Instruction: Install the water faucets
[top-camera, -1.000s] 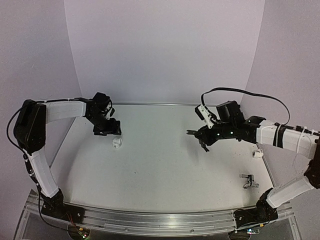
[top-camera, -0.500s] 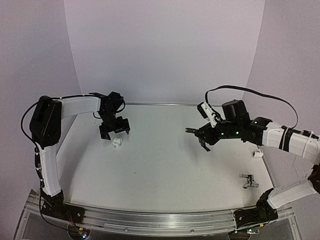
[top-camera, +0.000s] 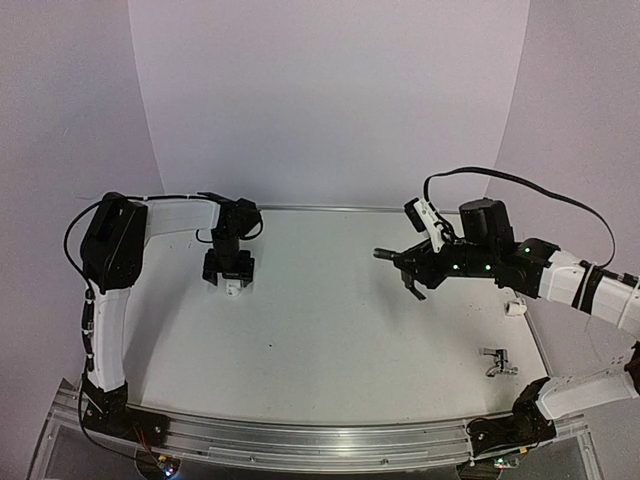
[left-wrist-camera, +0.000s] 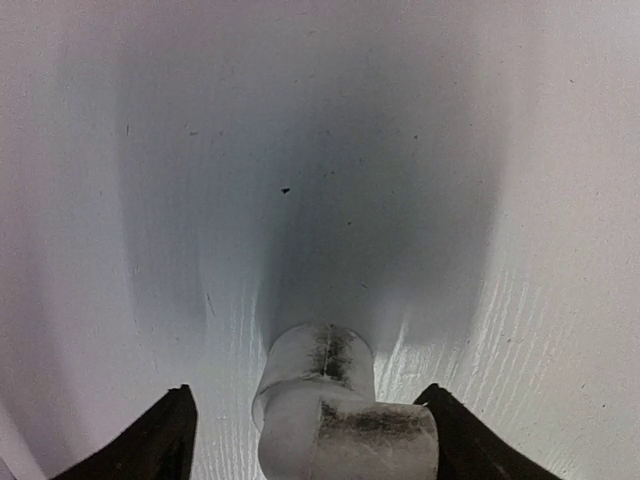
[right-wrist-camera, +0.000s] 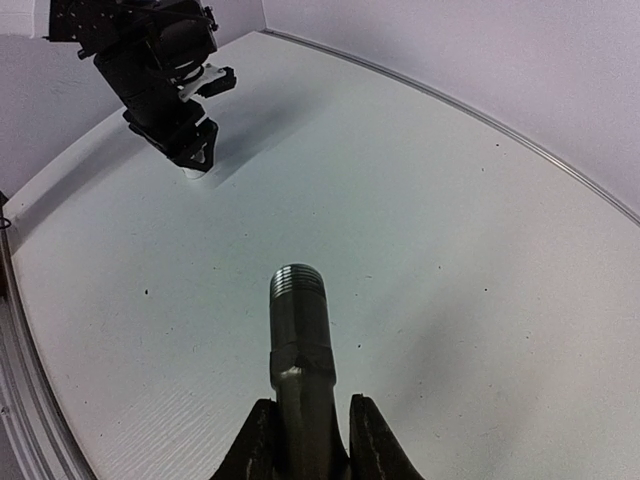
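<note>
Seen from above, the left gripper (top-camera: 228, 268) points down at the far left of the table (top-camera: 330, 350), spread wide over a small white fitting (top-camera: 233, 288) that stands on the surface. The right gripper (top-camera: 408, 266) hangs above the table's right half, clenched on the dark faucet (top-camera: 383, 254), whose stem juts out level toward the left arm. The silver faucet (top-camera: 495, 362) lies on the table near the front right corner, well apart from both grippers, and a second white fitting (top-camera: 515, 308) sits by the right edge. In the left wrist view the two fingers (left-wrist-camera: 165, 440) stand on either side of the white fitting, one clear of it, the other just beside it; whether that one touches cannot be told. In the right wrist view the fingertips (right-wrist-camera: 262, 440) pinch the dark faucet's body, its threaded end pointing forward above bare table, with the left gripper far off at the upper left.
</note>
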